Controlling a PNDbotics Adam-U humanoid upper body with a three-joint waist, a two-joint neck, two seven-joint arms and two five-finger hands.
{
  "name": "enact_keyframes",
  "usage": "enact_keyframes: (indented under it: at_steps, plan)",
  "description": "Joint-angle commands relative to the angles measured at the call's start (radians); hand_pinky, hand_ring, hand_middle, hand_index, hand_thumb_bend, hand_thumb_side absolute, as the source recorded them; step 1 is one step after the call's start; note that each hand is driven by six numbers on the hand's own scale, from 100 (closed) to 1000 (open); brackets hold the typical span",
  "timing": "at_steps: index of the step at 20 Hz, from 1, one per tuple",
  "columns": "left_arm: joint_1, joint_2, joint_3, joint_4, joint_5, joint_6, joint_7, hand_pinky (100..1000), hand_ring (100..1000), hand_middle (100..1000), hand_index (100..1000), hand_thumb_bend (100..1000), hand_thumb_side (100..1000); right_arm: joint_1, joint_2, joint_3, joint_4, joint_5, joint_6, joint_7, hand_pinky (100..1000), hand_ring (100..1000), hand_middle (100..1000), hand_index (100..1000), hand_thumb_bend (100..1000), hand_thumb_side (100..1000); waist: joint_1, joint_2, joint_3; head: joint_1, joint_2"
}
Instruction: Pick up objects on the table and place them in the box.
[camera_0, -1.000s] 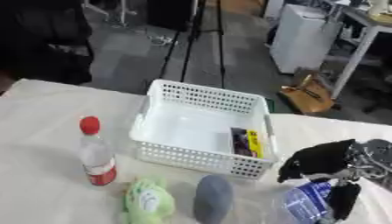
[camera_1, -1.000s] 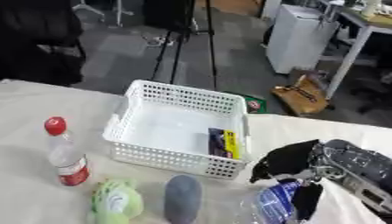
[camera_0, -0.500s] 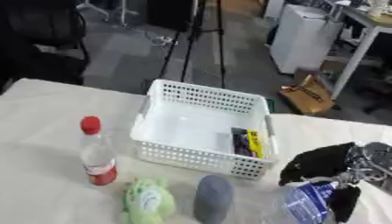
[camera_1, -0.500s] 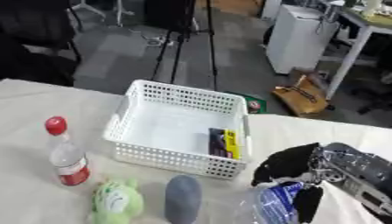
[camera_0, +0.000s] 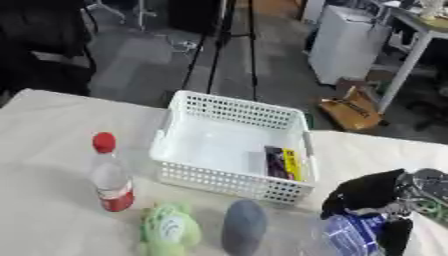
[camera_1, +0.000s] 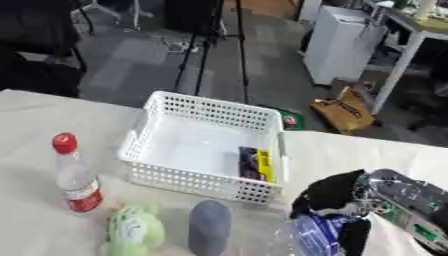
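Observation:
A white perforated basket (camera_0: 214, 177) stands mid-table with a dark and yellow packet (camera_0: 282, 163) lying inside it on the right. In front of it lie a clear bottle with a red cap (camera_0: 109, 173), a green plush toy (camera_0: 170, 229) and a grey oval object (camera_0: 244, 234). My right hand (camera_1: 337, 196) is at the lower right, its fingers curled round a clear blue-tinted object (camera_1: 311, 237) near the table's front. The left hand shows in neither view.
A cream cloth covers the table (camera_0: 52, 130). Beyond the far edge are a tripod (camera_0: 223, 35), a white cabinet (camera_0: 350, 42) and a brown bag (camera_0: 353, 109) on the floor.
My right hand and the blue-tinted object have stayed in nearly the same place. The whole picture has hardly shifted.

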Motion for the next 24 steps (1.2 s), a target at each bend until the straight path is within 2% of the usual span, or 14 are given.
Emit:
enact_keyframes:
  at_steps: [1, 5, 6, 9, 14, 24]
  plan:
    - [-0.010, 0.020, 0.007, -0.014, 0.000, 0.001, -0.001, 717, 883, 876, 783, 100, 1000, -0.018, -0.021, -0.006, 0.010, 0.008, -0.169, 0.159, 1000, 1000, 959, 1000, 687, 656, 0.005, -0.020, 0.001, 0.001, -0.008]
    - [-0.010, 0.020, 0.007, -0.014, 0.000, 0.001, -0.001, 718, 884, 876, 783, 100, 1000, -0.025, -0.014, -0.007, 0.022, 0.011, -0.170, 0.159, 1000, 1000, 953, 1000, 679, 664, 0.004, -0.020, 0.001, 0.001, -0.009]
    - [-0.010, 0.020, 0.008, -0.014, 0.000, 0.001, -0.001, 718, 883, 875, 783, 100, 1000, -0.028, -0.011, -0.009, 0.025, 0.011, -0.169, 0.159, 1000, 1000, 942, 991, 658, 692, 0.005, -0.019, 0.002, 0.002, -0.014]
    - [-0.009, 0.019, 0.009, -0.014, 0.000, 0.001, 0.001, 718, 883, 876, 783, 100, 1000, -0.033, -0.003, -0.012, 0.032, 0.010, -0.165, 0.159, 1000, 1000, 941, 991, 653, 697, 0.005, -0.020, 0.002, 0.003, -0.026]
    - [-0.008, 0.019, 0.009, -0.014, -0.001, 0.002, 0.001, 718, 884, 875, 783, 100, 1000, -0.035, 0.004, -0.017, 0.034, 0.000, -0.159, 0.159, 1000, 986, 906, 942, 566, 695, 0.005, -0.019, 0.001, 0.003, -0.020]
    - [-0.008, 0.020, 0.011, -0.014, -0.001, 0.002, 0.002, 719, 884, 875, 783, 100, 1000, -0.033, 0.007, -0.026, 0.022, -0.017, -0.139, 0.159, 1000, 973, 857, 880, 480, 683, 0.007, -0.019, 0.002, 0.003, -0.012]
